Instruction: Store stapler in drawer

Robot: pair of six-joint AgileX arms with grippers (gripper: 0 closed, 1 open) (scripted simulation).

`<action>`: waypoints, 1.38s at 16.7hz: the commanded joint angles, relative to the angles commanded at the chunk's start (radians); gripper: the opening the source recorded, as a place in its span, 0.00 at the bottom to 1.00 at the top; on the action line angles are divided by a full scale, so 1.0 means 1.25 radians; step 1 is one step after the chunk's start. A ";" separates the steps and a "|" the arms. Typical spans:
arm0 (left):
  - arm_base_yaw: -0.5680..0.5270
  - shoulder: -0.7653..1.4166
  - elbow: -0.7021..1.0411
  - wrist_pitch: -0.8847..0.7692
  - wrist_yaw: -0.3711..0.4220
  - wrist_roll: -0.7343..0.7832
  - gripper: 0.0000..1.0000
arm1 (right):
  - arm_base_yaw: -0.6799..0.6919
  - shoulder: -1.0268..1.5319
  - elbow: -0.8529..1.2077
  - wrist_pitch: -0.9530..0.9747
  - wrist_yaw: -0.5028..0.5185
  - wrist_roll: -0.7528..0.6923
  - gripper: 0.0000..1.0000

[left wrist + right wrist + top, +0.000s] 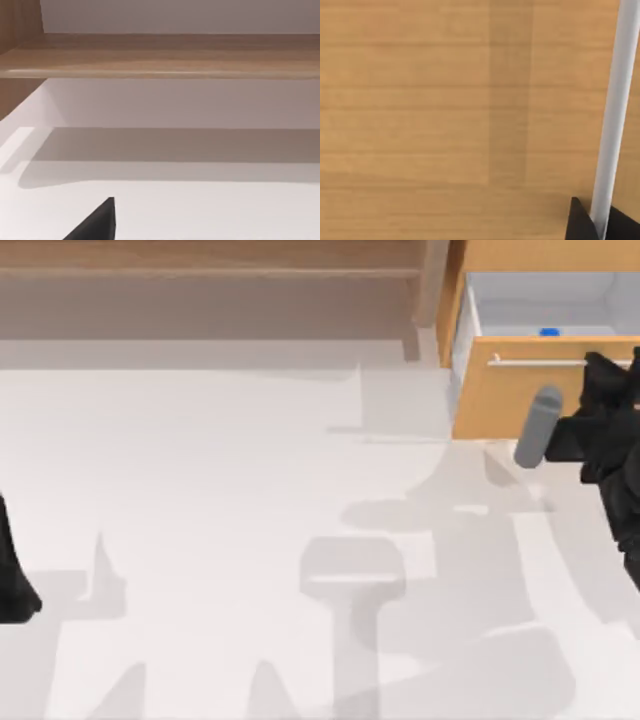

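The drawer (pixel 510 400) stands pulled out at the table's back right, its white inside open to the top view. Inside it, near the front wall, lies the blue stapler (pixel 549 332), only a small part of it showing. My right gripper (pixel 603 364) is partway along the silver handle (pixel 535 362). In the right wrist view the wooden drawer front (pixel 445 125) is very close, and the handle bar (pixel 615 110) runs down between the two dark fingertips (pixel 577 225), which are shut on it. My left arm (pixel 12 580) is parked at the left edge.
A brown shelf unit (pixel 210 280) runs along the back, left of the drawer; its lower board (pixel 160 55) also appears in the left wrist view. A grey cylinder (pixel 538 427) on the right arm hangs in front of the drawer. White tabletop (pixel 250 520) spreads across the middle.
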 joint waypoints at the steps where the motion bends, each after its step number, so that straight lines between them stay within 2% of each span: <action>1: 0.000 0.000 0.000 0.000 0.000 0.000 1.00 | -0.004 0.010 0.024 -0.014 -0.004 0.000 0.00; 7: 0.000 0.000 0.000 0.000 0.000 0.000 1.00 | -0.025 0.064 0.156 -0.095 -0.030 0.000 0.00; 14: 0.000 0.000 0.000 0.000 0.000 0.000 1.00 | -0.028 0.069 0.172 -0.105 -0.030 0.002 0.00; 23: 0.000 0.000 0.000 0.000 0.000 0.000 1.00 | -0.051 0.162 0.381 -0.222 -0.055 0.001 0.00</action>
